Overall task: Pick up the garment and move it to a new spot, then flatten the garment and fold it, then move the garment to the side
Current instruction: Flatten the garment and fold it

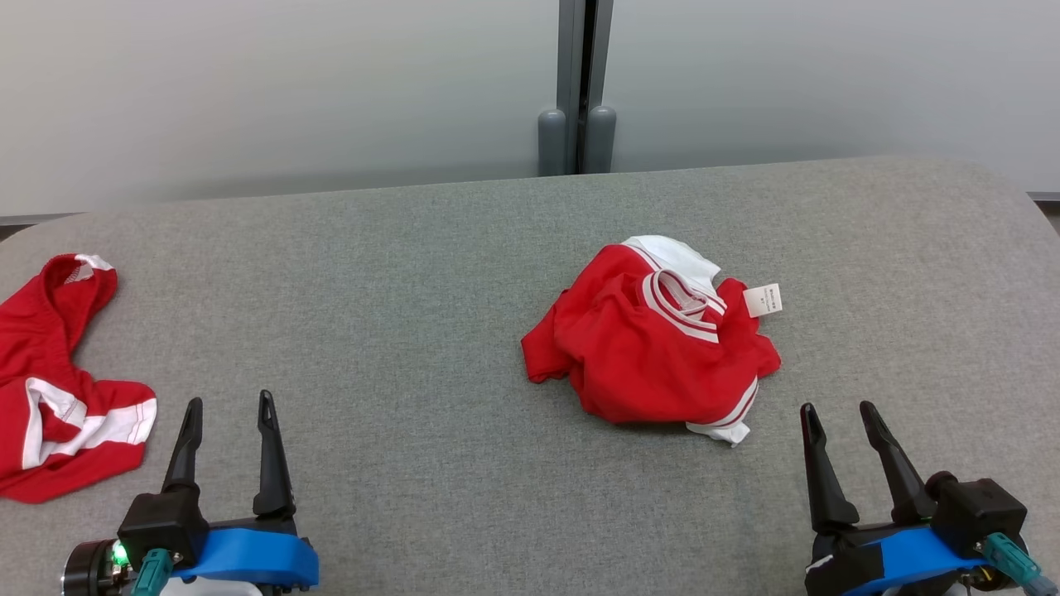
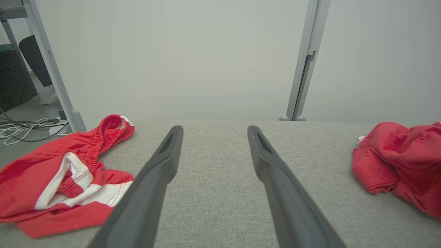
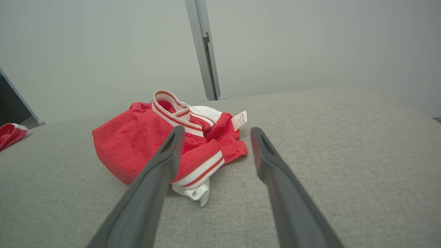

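Garment (image 1: pixel 646 356): position relative to the grey post (image 1: pixel 577 124)? — Obs. 1

Lies on the grey table (image 1: pixel 414 290), on the near side of the post and slightly to the robot's right of it. Crumpled red heap, not flattened, not folded. Striped collar (image 1: pixel 679 302) sits on top; white label (image 1: pixel 763 300) sticks out on the side farther right of the post. — Obs. 2

Right gripper (image 1: pixel 838 410): state and position? — Obs. 1

Released, both dark fingers spread wide, nothing between them. It sits nearer the robot than the garment does, well to the right of the post. Fingertips point toward the post's side of the table and stand apart from the cloth. In the right wrist view one finger overlaps the heap, but the head view shows a gap of bare table. — Obs. 2

Left gripper (image 1: pixel 230 400)? — Obs. 1

Also released, fingers spread, empty. Near edge of the table, well to the left of the post, well apart from the garment. — Obs. 2

Anything else on the surface? — Obs. 1

Red shorts (image 1: pixel 50 389) with white trim, far to the left of the post at the table's left edge, rumpled, just beside the left gripper but not touching it. — Obs. 2
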